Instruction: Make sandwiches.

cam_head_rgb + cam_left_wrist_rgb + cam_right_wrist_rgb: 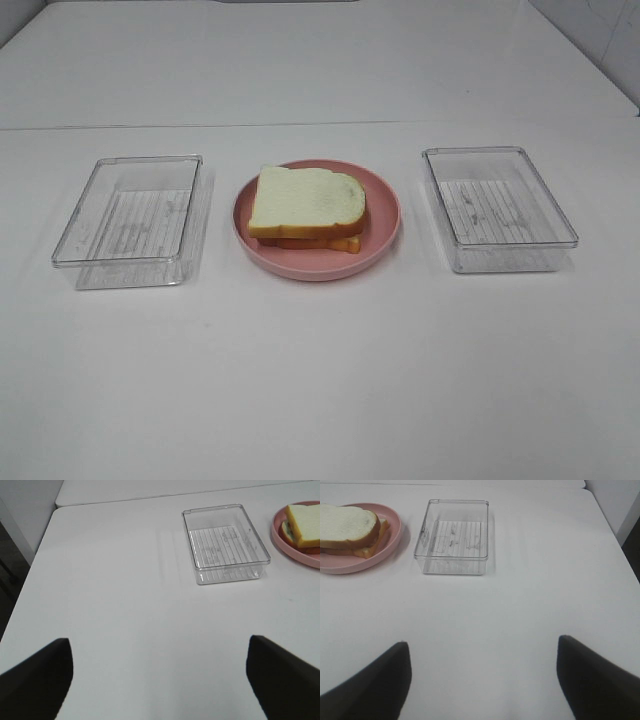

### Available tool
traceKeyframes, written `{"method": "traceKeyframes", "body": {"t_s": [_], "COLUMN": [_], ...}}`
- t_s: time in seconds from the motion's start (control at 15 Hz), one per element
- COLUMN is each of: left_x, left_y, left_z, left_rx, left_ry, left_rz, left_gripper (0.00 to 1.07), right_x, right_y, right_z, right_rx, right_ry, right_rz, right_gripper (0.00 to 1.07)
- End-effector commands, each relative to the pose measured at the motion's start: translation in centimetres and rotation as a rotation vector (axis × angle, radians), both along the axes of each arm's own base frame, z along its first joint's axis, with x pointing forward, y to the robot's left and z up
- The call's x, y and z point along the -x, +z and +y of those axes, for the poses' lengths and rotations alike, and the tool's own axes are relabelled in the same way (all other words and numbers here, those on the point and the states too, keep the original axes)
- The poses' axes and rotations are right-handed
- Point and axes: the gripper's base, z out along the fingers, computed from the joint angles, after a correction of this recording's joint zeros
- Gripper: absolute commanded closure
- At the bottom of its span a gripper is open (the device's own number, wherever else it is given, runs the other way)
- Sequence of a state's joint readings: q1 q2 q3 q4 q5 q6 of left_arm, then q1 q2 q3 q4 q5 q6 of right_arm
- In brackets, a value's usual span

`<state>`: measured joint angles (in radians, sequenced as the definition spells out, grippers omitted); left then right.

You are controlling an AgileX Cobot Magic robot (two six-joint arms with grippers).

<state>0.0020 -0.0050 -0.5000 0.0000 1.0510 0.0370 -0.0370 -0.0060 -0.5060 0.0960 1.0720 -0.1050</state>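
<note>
A stacked sandwich (306, 205) with a white bread slice on top and orange-brown layers below lies on a round pink plate (385, 215) at the table's middle. The sandwich (302, 525) also shows at the edge of the left wrist view, and the sandwich (351, 529) in the right wrist view. My left gripper (160, 680) stands open over bare table, well short of the left tray. My right gripper (482, 680) is open too, with nothing between its fingers. Neither arm shows in the exterior high view.
A clear plastic tray (130, 215) stands left of the plate and a second clear tray (497, 205) to its right; both look empty. The left tray (225, 542) and right tray (454, 535) appear in the wrist views. The white table (320, 380) stretches in front.
</note>
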Motion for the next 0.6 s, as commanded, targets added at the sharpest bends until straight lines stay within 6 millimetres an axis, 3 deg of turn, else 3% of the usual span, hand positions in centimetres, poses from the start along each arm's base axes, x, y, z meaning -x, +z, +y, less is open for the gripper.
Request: {"method": "traceKeyframes", "body": {"t_s": [0.07,0.6], "left_x": [0.35,0.35], "left_y": [0.00,0.00], "left_z": [0.00,0.00], "left_rx": [-0.001,-0.001], "left_ry": [0.000,0.000], "left_rz": [-0.030,-0.030], "left_gripper": [0.18,0.18], "right_x": [0.16,0.16], "right_y": [0.05,0.05], "right_z": [0.02,0.02], "right_rx": [0.006,0.006], "right_ry": [-0.004,-0.004], "right_rz": [-0.023,-0.023], "right_gripper": [0.31,0.31]}}
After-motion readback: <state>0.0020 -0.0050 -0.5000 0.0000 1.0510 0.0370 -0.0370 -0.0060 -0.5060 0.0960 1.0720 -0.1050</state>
